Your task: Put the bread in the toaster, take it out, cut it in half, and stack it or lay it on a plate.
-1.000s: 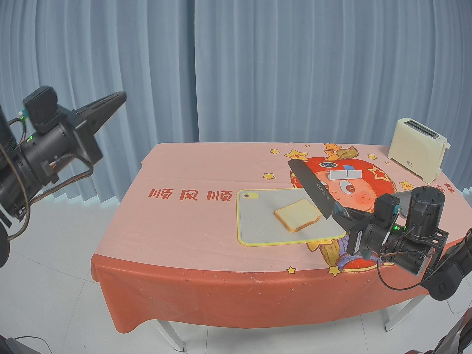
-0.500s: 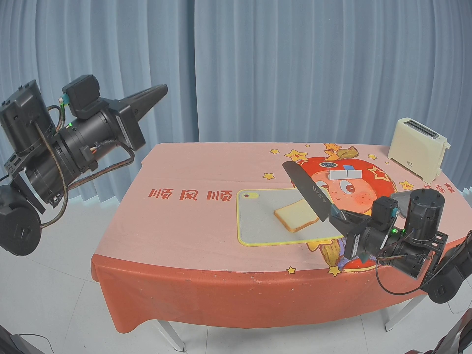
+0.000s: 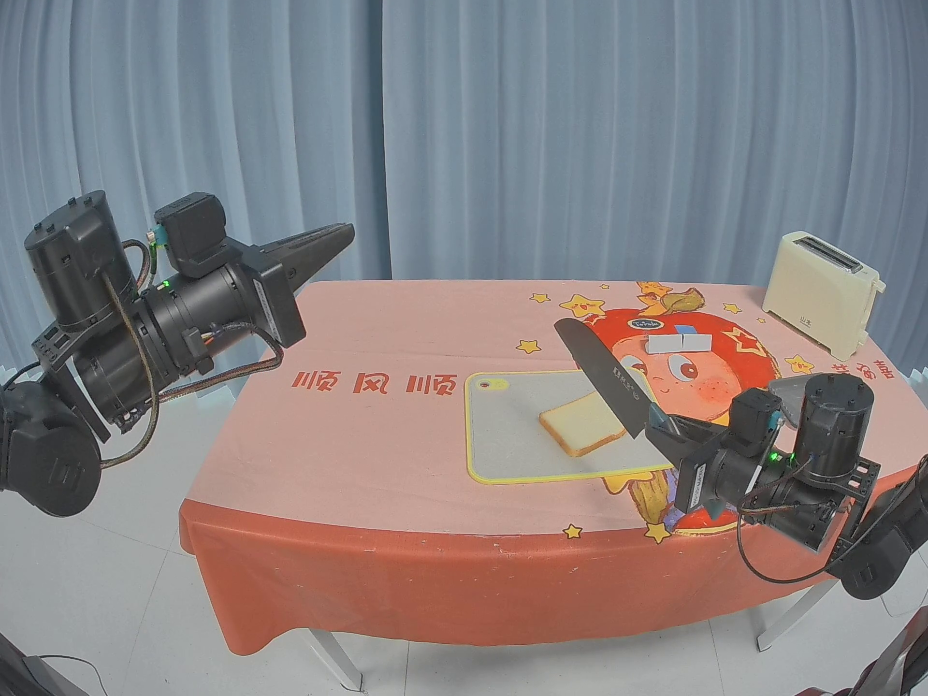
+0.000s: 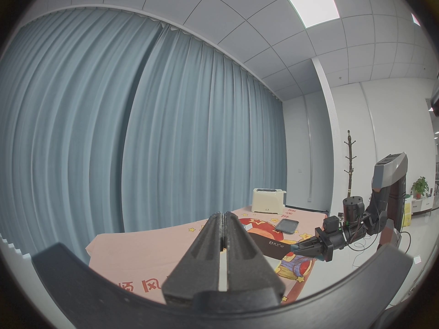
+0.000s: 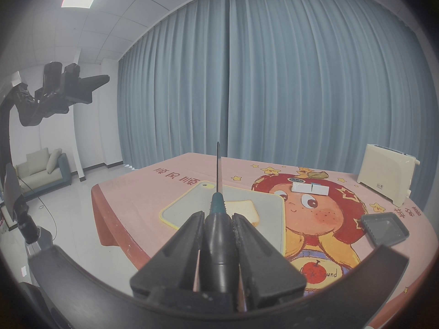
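One slice of bread (image 3: pixel 584 422) lies whole on the cutting board (image 3: pixel 503 442), so I'm on the cutting step. My right hand (image 3: pixel 669 427) is clamped on the knife (image 3: pixel 604 371), blade slanting above the board over the slice. My left hand (image 3: pixel 327 242), closed together and empty, hangs well off the board. Next, I reckon: lower squarely across the slice's middle.

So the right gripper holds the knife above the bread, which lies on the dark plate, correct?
No: the right gripper holds the knife above the bread, but the bread lies on the cutting board, not the dark plate, as the head view shows.
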